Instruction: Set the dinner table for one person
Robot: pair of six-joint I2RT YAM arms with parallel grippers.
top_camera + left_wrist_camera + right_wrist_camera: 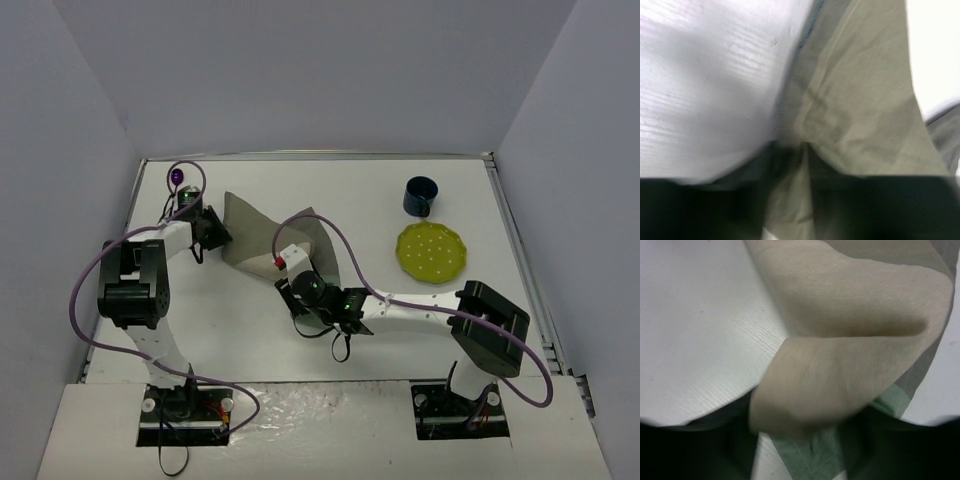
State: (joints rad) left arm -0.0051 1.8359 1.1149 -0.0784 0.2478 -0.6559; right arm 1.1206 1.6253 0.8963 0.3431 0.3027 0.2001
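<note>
The white bench [340, 180] filled the overhead view, with a thin metal rim [320, 156] along its far edge and grey walls [90, 150] close on three sides. Left of centre, a patchwork cloth [262, 232] stood tented off the surface between my two claws. My left claw [215, 235] was closed on the cloth's left edge. Its wrist view was blurred, so the bite looked shallow, but I could not be sure. My right claw [283, 263] was closing round a thick beige roll at the cloth's near right side.

The claws were near each other, and an uneven pull could have dragged a fold out of one grip and left the cloth skewed or crumpled. My right arm's purple cable [345, 255] arched over the cloth and might have snagged it.

Well apart to the right sat a yellow-green plate [431, 252], with a dark blue cup [421, 195] beyond it. A sweep that way could have knocked them. Bare bench lay in front of and behind the cloth, and the left wall crowded my left arm.
</note>
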